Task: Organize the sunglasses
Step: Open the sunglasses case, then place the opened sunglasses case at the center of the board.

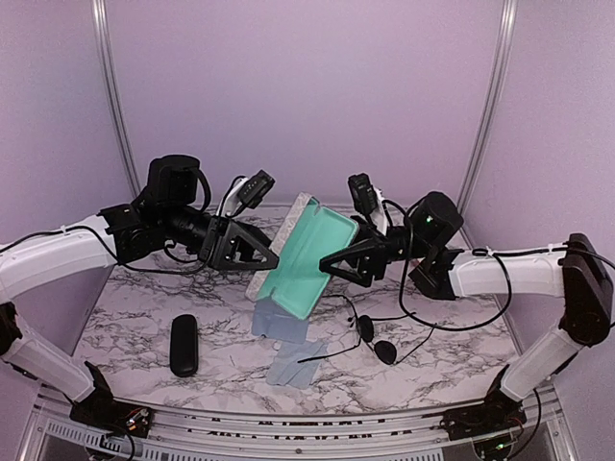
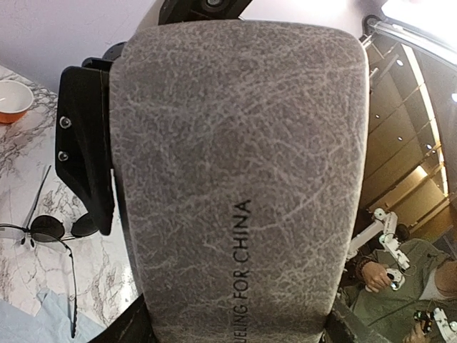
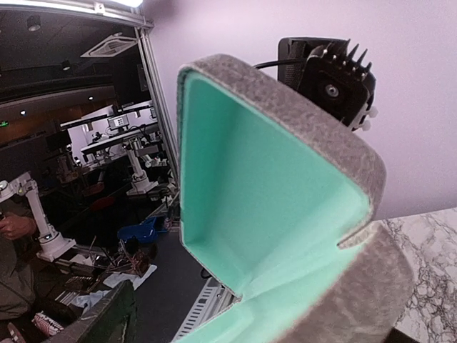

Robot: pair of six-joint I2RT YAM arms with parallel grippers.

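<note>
Case-opening step, it seems: the grey glasses case (image 2: 235,128) is held up open, clamped by the left claw (image 1: 267,254). The right claw (image 1: 332,264) is opening at its mint lining (image 1: 309,252), not gripping. The sunglasses (image 1: 366,329) are seen on the desk (image 1: 144,307) at its 5 o'clock, to be picked up next. "FOR CHINA" is printed outside.

the open case (image 1: 306,257) is held tilted above the middle of the desk (image 1: 144,307), between the left arm (image 1: 183,226) and the right arm (image 1: 432,230). below it lie two cloths, the far cloth (image 1: 277,325) just behind the near cloth (image 1: 293,370). the sunglasses (image 1: 373,338) lie on the desk just right of them. the closed case (image 1: 184,344) lies near left, well apart.
</note>
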